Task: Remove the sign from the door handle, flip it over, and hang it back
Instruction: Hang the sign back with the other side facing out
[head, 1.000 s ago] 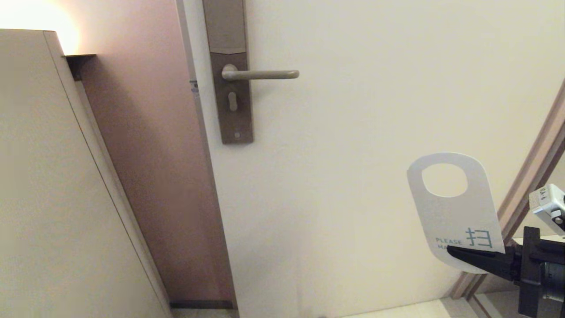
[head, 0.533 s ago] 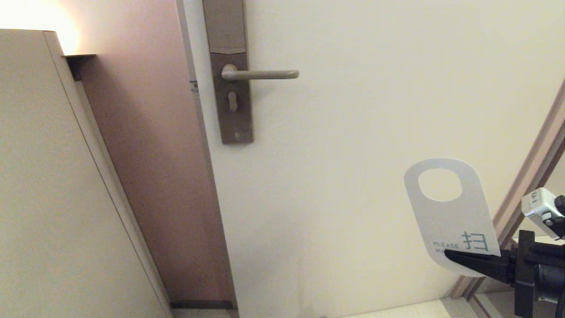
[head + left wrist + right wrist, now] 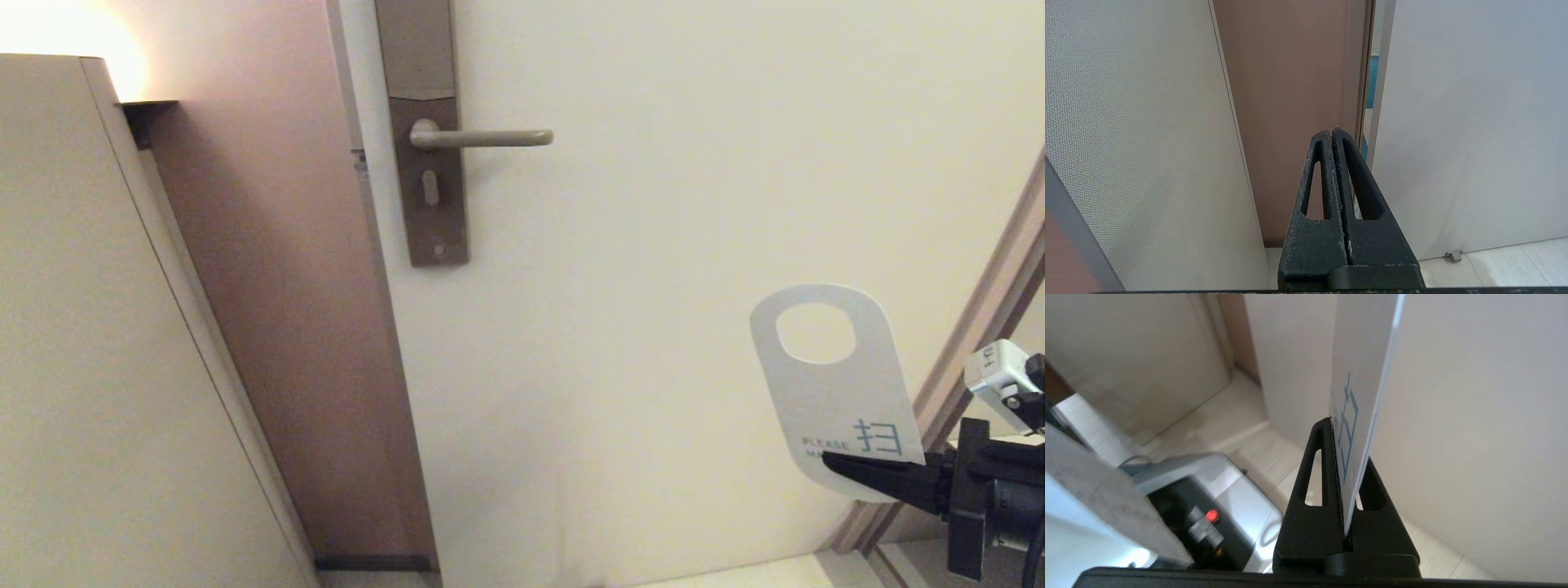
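Observation:
The sign [image 3: 841, 392] is off the door handle [image 3: 482, 137] and stands upright at the lower right of the head view, well below and right of the lever. Its white face with teal "PLEASE" lettering and its oval hole face me. My right gripper [image 3: 833, 465] is shut on the sign's bottom edge; in the right wrist view the sign [image 3: 1359, 400] rises from between the black fingers [image 3: 1314, 473]. The bare beige lever sticks out rightward from its tall brown backplate [image 3: 424, 131]. In the left wrist view my left gripper [image 3: 1332, 132] is shut on nothing, low near the door's edge.
The cream door [image 3: 694, 204] fills the middle and right. A brown wall strip [image 3: 277, 286] and a beige partition [image 3: 90, 343] stand on the left. A brown door frame [image 3: 988, 310] runs up the right edge. The robot's base [image 3: 1188, 506] sits on the pale floor.
The sign and my right gripper dipped slightly, then came back up a little, staying at the lower right. The handle has not moved; the left arm has moved slightly.

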`<state>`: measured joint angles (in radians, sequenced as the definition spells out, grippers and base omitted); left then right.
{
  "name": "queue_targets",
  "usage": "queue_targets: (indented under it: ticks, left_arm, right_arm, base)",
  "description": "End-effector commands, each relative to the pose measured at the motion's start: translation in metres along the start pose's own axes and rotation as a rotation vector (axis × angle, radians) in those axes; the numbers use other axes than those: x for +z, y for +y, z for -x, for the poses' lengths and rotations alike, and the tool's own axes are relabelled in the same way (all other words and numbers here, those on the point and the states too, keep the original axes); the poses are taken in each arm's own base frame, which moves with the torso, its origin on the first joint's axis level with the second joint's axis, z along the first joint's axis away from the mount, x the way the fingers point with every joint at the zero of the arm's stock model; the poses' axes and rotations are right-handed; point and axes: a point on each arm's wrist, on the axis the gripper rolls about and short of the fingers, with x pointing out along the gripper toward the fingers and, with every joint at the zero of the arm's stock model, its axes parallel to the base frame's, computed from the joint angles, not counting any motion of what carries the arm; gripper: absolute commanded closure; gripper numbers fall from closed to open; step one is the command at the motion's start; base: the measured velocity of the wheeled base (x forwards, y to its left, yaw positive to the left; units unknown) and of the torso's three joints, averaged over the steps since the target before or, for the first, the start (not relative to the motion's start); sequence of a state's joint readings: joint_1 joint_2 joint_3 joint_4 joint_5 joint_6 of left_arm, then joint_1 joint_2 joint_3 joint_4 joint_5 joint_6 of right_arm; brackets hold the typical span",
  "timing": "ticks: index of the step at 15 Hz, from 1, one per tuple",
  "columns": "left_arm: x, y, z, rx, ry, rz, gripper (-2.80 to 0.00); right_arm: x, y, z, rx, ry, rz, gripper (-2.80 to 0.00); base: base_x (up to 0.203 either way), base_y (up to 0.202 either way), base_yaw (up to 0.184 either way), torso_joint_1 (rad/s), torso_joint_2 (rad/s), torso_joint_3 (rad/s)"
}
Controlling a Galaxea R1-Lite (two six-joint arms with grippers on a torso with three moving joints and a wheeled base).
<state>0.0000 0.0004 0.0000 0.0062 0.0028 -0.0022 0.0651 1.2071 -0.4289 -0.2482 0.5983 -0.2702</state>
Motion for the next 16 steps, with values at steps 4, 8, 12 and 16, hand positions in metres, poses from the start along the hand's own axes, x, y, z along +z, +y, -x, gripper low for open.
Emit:
queue_targets:
  ticks: [4, 8, 12, 16]
  left_arm:
    - [0.000, 0.000, 0.000, 0.000, -0.001, 0.001, 0.00]
    - [0.000, 0.000, 0.000, 0.000, -0.002, 0.001, 0.00]
    - [0.000, 0.000, 0.000, 0.000, 0.000, 0.001, 0.00]
    - [0.000, 0.000, 0.000, 0.000, 0.000, 0.001, 0.00]
  right_arm:
    - [0.009, -0.017, -0.023, -0.006, -0.071, 0.049, 0.00]
    - [0.025, -0.020, -0.049, 0.042, -0.132, 0.113, 0.00]
    - [0.057, -0.031, -0.058, 0.028, -0.221, 0.169, 0.00]
    - [0.080, -0.032, -0.062, 0.036, -0.276, 0.215, 0.00]
  base:
    - [0.000, 0.000, 0.000, 0.000, 0.00, 0.000]
    - [0.000, 0.000, 0.000, 0.000, 0.00, 0.000]
    - [0.000, 0.000, 0.000, 0.000, 0.00, 0.000]
    - [0.000, 0.000, 0.000, 0.000, 0.00, 0.000]
